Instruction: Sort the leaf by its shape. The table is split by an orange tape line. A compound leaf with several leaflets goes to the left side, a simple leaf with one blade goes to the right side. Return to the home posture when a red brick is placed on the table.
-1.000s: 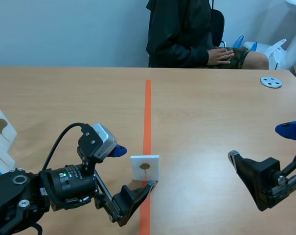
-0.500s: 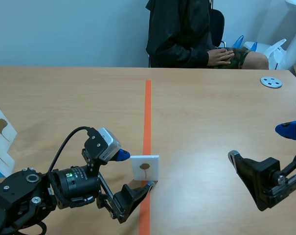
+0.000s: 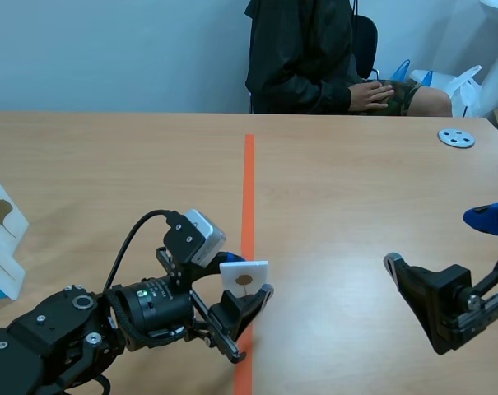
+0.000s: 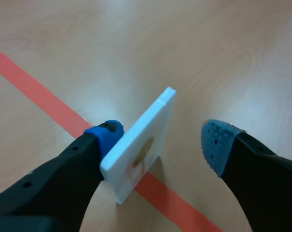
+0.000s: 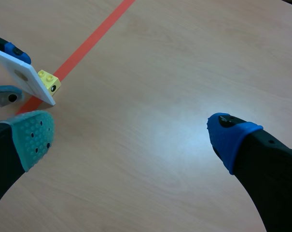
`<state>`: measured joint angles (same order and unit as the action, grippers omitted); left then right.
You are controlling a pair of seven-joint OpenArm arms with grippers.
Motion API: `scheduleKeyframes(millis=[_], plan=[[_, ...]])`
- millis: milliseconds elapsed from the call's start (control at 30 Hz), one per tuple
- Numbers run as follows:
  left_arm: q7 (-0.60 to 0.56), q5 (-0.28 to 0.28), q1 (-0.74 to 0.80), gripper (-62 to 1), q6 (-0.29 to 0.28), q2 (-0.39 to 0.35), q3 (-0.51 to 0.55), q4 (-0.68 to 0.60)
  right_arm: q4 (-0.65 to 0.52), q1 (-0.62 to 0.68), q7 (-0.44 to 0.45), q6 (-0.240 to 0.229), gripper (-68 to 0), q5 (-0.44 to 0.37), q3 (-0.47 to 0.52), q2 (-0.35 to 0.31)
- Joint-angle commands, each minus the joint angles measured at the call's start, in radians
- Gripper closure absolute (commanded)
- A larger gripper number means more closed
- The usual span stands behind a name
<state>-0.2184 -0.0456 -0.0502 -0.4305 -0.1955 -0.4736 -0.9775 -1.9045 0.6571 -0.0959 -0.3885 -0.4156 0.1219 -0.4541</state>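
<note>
Spread apart, the left fingers straddle the white leaf card, 1 blue pad against its back, the other clear of its face. It stands upright on the orange tape line, low centre of the scene view, on a yellow brick base. Across the table, the right fingers hang spread at lower right, well apart.
</note>
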Motion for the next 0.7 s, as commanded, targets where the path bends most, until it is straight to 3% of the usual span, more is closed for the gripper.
scheduleKeyframes(millis=[0,400,667], plan=[[-0.018,-0.01,-0.006,-32.3,0.003,0.001,0.002,-0.024,-0.016,-0.012,0.008,0.003,-67.9,-0.007,0.002,0.0],[-0.018,-0.01,-0.006,-14.8,0.042,0.001,0.002,-0.017,-0.016,-0.012,0.008,0.003,-67.9,-0.007,0.002,0.0],[-0.017,-0.01,-0.005,-11.4,0.043,-0.003,0.003,-0.02,-0.016,-0.012,0.008,0.003,-67.9,-0.007,0.002,0.0]])
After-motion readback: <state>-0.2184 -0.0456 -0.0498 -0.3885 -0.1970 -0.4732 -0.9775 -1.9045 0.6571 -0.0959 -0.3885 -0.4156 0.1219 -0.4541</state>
